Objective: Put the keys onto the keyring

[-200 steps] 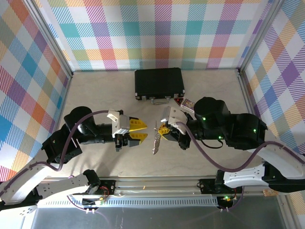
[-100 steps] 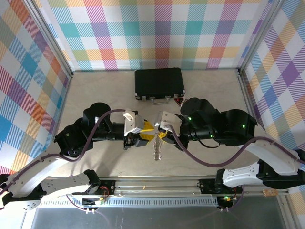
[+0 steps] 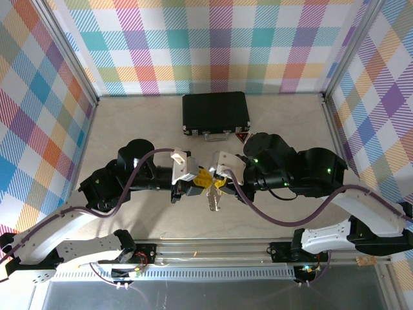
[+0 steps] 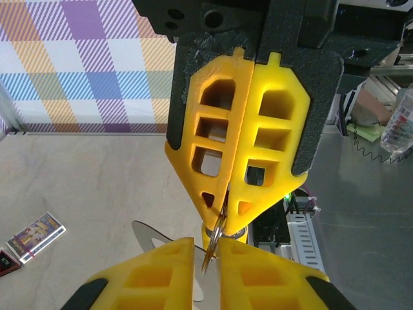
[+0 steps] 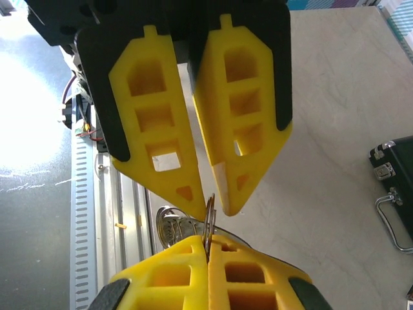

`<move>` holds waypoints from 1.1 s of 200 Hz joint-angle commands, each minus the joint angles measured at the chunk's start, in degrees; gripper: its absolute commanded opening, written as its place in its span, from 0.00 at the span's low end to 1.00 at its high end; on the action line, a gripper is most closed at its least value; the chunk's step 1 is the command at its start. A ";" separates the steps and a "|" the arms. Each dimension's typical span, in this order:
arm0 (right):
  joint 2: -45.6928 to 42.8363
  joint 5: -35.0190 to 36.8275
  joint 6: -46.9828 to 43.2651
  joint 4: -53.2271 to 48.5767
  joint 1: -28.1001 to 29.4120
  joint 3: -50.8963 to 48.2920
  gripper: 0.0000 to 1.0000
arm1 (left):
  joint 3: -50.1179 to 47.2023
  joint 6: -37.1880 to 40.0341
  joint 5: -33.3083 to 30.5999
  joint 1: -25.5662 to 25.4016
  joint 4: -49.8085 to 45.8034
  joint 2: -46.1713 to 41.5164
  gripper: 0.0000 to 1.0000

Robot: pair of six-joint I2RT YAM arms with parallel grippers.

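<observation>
Right fingers (image 5: 164, 274) closed on the keyring (image 5: 209, 216), held edge-on above the table (image 3: 129, 123). Left fingers (image 5: 155, 123) meet them tip to tip, slightly apart, its far edge in their gap; whether they touch it is unclear

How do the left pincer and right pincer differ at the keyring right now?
Closure: the right pincer has its fingers pressed flat together, while the left pincer shows a gap between its fingers.
Grip: the right pincer clamps the keyring at its tips; the left pincer only straddles the ring's edge, and contact is unclear.
Shared: both have yellow latticed fingers and meet tip to tip from opposite sides.
</observation>
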 commanded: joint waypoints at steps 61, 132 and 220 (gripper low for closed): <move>-0.63 -1.85 -0.38 2.64 0.35 -0.03 0.00 | -2.22 -1.35 1.26 -0.72 5.78 -1.92 0.00; -5.22 -4.77 1.69 11.06 0.43 -5.09 0.13 | -9.76 -14.68 7.84 -0.72 27.73 -6.26 0.00; -7.74 -6.15 2.04 14.53 0.45 -7.31 0.00 | -14.29 -22.95 9.76 -0.77 40.41 -7.82 0.00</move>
